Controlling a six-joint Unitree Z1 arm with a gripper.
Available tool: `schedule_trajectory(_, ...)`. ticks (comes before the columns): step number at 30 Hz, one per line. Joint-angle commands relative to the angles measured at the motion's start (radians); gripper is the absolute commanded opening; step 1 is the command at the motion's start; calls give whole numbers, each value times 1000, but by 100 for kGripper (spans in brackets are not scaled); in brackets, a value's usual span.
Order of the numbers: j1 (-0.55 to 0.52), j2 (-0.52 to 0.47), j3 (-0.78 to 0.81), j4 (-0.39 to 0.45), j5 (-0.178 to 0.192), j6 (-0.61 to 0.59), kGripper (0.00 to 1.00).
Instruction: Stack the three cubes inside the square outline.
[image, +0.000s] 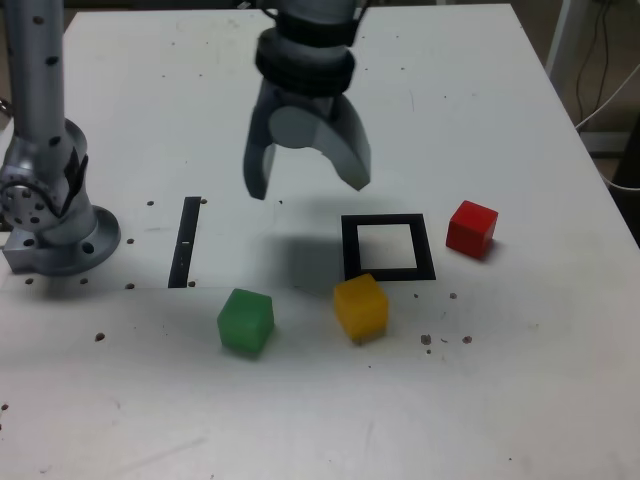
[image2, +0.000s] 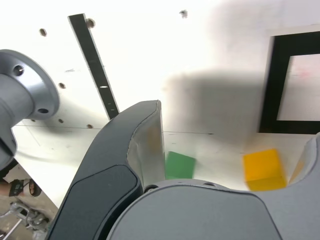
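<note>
My gripper (image: 308, 187) hangs open above the table with nothing between its fingers, up and to the exterior view's left of the square outline (image: 387, 247). The outline holds nothing. A green cube (image: 245, 321) sits near the front, a yellow cube (image: 360, 307) just in front of the outline's near edge, and a red cube (image: 471, 228) to the outline's right in the exterior view. In the wrist view, the green cube (image2: 179, 165) and yellow cube (image2: 263, 169) show past one dark finger (image2: 135, 150), with the outline (image2: 275, 85) beyond.
A narrow black strip (image: 185, 242) lies on the table to the exterior view's left, also seen as the strip (image2: 94, 65) in the wrist view. The arm's grey base (image: 45, 200) stands at the far left. Small holes dot the white tabletop (image: 480, 400).
</note>
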Motion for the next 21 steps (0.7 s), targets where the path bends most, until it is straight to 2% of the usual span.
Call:
schedule_trajectory(1,-5,27,-46,23,9,-1,99)
schedule_trajectory(6,-12,87,-160,68,21,11,99)
schedule_trajectory(21,-15,271,-508,198,24,82,99)
